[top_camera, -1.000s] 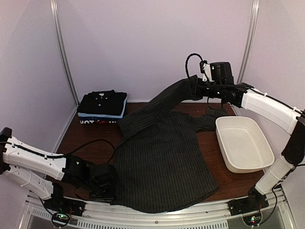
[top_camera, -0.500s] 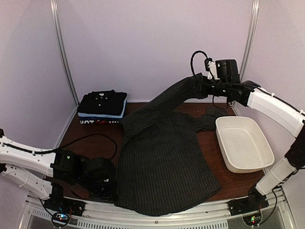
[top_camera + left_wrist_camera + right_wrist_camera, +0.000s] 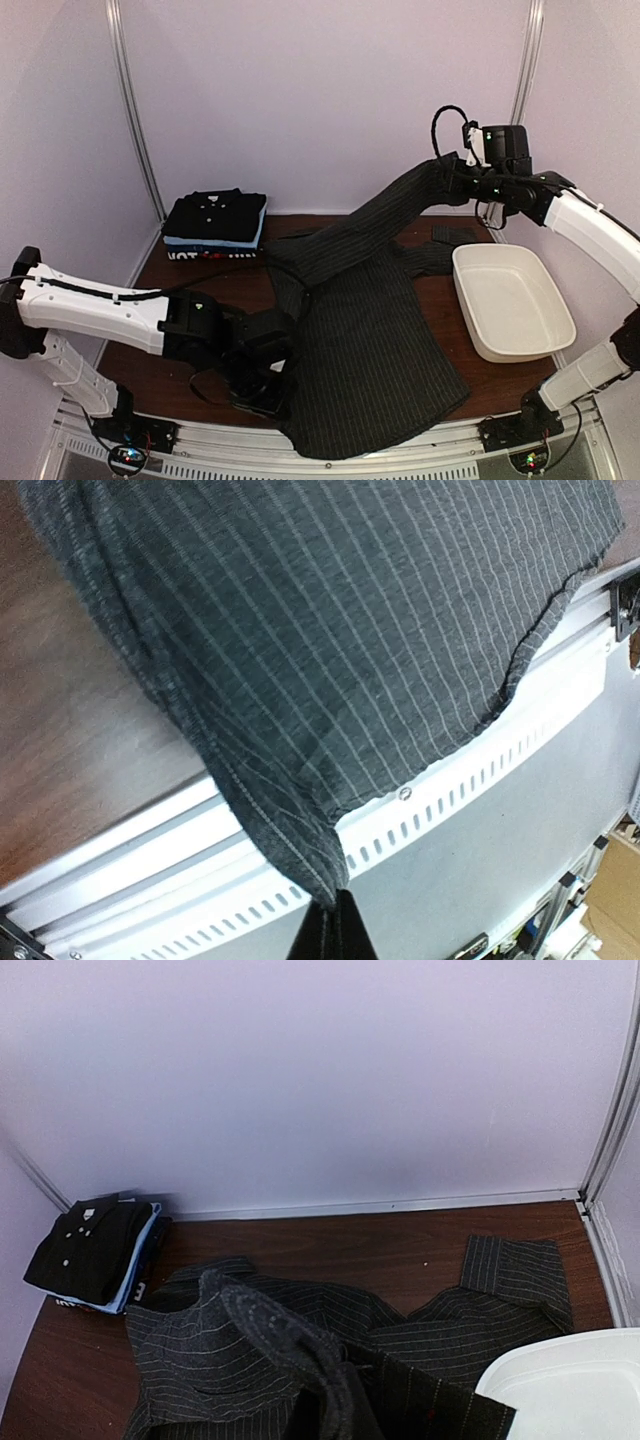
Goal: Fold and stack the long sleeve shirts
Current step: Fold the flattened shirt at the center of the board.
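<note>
Already done: a folded stack (image 3: 215,222) of shirts, black on top with light blue beneath, sits well apart from the white tub (image 3: 512,300), at the back corner across the table from it.
In hand: the pinstriped shirt (image 3: 350,330), charcoal, lies spread mostly flat just beside the tub, on the side toward the stack. Its near hem hangs over the front rail (image 3: 450,780).
Right gripper (image 3: 447,180): raised above the tub's back end. Cloth hides the jaws in the wrist view, but one sleeve (image 3: 390,215) hangs taut from it, so I judge it clamped on that sleeve.
Left gripper (image 3: 330,925): low at the shirt's near hem corner, on the side away from the tub, fingers pinched tight on the cloth edge.
Other cuff (image 3: 515,1270): lying flat just behind the tub's back rim.
Step, as I read it: the first fold of this shirt, bringing the lifted sleeve in over the body.
Left to do: both sleeves in, the body folded down to stack size, then carried away from the tub onto the stack. No other loose shirt shows.
</note>
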{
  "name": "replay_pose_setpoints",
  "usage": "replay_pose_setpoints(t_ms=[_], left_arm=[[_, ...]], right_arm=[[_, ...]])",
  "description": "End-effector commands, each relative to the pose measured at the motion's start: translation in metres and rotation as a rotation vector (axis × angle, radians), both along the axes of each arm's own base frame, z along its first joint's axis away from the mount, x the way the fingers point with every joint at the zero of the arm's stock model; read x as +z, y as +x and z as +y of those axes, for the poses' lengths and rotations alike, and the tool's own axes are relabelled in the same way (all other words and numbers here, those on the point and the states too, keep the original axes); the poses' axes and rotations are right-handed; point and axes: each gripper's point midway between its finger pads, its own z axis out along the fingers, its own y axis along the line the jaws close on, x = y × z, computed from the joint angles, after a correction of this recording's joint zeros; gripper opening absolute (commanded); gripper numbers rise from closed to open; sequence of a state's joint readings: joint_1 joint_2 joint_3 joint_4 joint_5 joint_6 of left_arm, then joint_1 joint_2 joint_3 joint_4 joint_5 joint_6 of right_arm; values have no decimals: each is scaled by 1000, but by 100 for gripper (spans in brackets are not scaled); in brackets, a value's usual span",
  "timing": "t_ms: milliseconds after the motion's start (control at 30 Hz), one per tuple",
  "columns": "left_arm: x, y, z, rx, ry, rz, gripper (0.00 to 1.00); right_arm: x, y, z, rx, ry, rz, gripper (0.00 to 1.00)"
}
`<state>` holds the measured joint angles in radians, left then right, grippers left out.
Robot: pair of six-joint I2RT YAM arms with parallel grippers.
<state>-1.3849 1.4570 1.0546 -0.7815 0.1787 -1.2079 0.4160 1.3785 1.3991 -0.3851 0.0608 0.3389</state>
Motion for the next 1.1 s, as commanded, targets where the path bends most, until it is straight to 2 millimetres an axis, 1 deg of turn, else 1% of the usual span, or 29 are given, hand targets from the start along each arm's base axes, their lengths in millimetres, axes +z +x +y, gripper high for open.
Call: replay_pose_setpoints(t_ms=[0, 33, 100, 167, 267, 400, 467, 600, 700, 833, 867, 933, 967, 1033, 1067], left_arm=[[15, 4, -43, -153, -64, -48, 0], [12, 7, -50, -168, -65, -51, 0], [18, 13, -71, -200, -101, -65, 0], [16, 17, -86, -232, -112, -67, 0], [9, 21, -104, -272, -115, -63, 0], [-1, 22, -122, -309, -132, -46, 0], [-11, 20, -127, -321, -133, -26, 0], [-27, 15, -127, -330, -134, 12, 0], [-33, 12, -126, -334, -142, 26, 0], [-39, 8, -128, -342, -163, 51, 0], [-42, 7, -128, -344, -162, 56, 1], [-44, 6, -128, -346, -163, 61, 14], [-44, 7, -128, -349, -164, 57, 22], [-37, 11, -131, -344, -180, 42, 34], [-32, 15, -132, -337, -191, 33, 38]], right_arm=[[-13, 3, -14, -27, -44, 29, 0], [-16, 5, -13, -24, -49, 34, 0], [-20, 9, -14, -23, -57, 43, 0], [-21, 12, -15, -23, -61, 45, 0], [-19, 16, -15, -25, -68, 45, 0], [-15, 15, -17, -28, -71, 40, 0], [-13, 14, -18, -30, -74, 35, 0], [-12, 6, -21, -28, -74, 38, 0], [-16, -4, -23, -19, -58, 44, 0], [-14, -17, -28, -25, -40, 29, 0], [-14, -20, -29, -26, -38, 25, 0], [-15, -23, -29, -20, -34, 27, 0], [-17, -24, -28, -16, -33, 32, 0], [-25, -26, -27, -11, -33, 48, 0], [-29, -27, -28, -10, -33, 53, 0]])
